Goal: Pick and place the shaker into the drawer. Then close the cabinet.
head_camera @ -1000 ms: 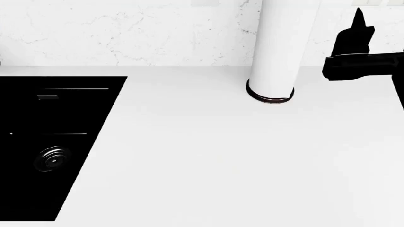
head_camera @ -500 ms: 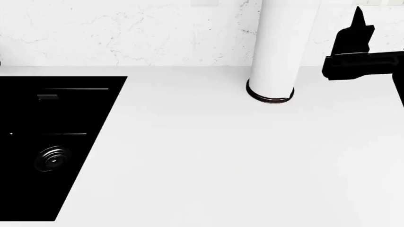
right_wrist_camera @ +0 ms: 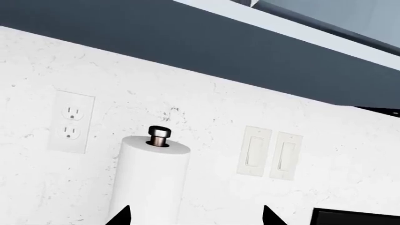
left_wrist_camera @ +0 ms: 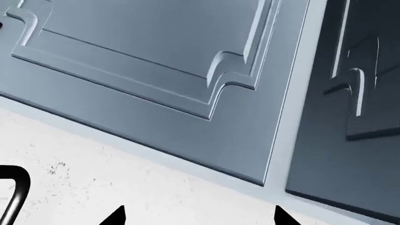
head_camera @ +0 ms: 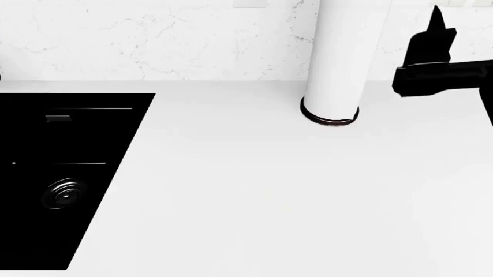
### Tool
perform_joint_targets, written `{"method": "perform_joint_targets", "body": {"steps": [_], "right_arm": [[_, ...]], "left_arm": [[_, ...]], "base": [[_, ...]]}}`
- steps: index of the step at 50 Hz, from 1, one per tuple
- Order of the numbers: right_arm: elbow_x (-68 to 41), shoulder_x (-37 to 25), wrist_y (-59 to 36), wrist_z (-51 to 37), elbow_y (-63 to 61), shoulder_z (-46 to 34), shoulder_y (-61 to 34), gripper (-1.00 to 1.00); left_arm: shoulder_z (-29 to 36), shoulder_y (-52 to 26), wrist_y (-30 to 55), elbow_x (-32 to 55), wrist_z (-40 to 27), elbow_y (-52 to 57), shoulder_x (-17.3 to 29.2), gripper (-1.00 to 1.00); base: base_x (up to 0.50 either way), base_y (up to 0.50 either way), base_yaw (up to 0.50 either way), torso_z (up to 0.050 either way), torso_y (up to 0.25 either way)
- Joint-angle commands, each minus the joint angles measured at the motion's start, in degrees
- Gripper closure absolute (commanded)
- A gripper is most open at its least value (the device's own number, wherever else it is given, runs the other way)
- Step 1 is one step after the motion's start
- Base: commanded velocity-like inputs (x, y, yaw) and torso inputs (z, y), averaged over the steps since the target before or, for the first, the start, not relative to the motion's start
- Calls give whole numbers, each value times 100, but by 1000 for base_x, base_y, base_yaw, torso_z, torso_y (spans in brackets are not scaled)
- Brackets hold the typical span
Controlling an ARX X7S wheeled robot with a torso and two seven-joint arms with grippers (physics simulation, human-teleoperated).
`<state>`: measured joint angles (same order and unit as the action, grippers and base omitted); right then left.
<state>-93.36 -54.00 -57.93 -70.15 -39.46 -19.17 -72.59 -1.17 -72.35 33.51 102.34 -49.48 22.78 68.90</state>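
Counted from the head view: one counter [head_camera: 269,202], one black sink [head_camera: 69,173], one upright paper roll [head_camera: 339,57]. From the right wrist: one outlet [right_wrist_camera: 70,122], two switches [right_wrist_camera: 256,151]. From the left wrist: two blue-grey cabinet doors [left_wrist_camera: 156,61].

Right gripper [right_wrist_camera: 195,218] spread wide and holding nothing, with the roll standing beyond the tips. Left gripper [left_wrist_camera: 198,218] likewise parted and empty, facing the doors.

Compared with a second ago, barely any change: right arm a touch higher, sink and roll unmoved.

Shaker and drawer: place, heading and long axis impossible to tell from these views.
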Motion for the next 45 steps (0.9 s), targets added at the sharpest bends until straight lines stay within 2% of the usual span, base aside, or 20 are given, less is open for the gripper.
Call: {"method": "perform_joint_targets", "body": {"steps": [1,6,15,27,45], "right_arm": [[-67,19,-43,-34,18,-54,-113,-100],[-75,46,-53,-60,23,-84,-145,-100],[-85,57,-52,-73,25,-112,-164,-100],[-79,40,-32,-53,16,-131,-128,-100],[-40,9,16,-29,-19,-157,-5,-100]], "left_arm": [[410,-737,288,-103,32,-383,44,-100],[519,-980,417,-162,37,-515,65,-100],[889,-1931,862,-199,-85,-680,-51,-100],[1442,-3333,1525,-421,-148,-1189,-479,-100],[2055,-3904,1690,-990,28,-1555,-1445,-100]], "base": [[0,0,0,0,0],[0,0,0,0,0],[0,0,0,0,0],[0,0,0,0,0],[0,0,0,0,0]]}}
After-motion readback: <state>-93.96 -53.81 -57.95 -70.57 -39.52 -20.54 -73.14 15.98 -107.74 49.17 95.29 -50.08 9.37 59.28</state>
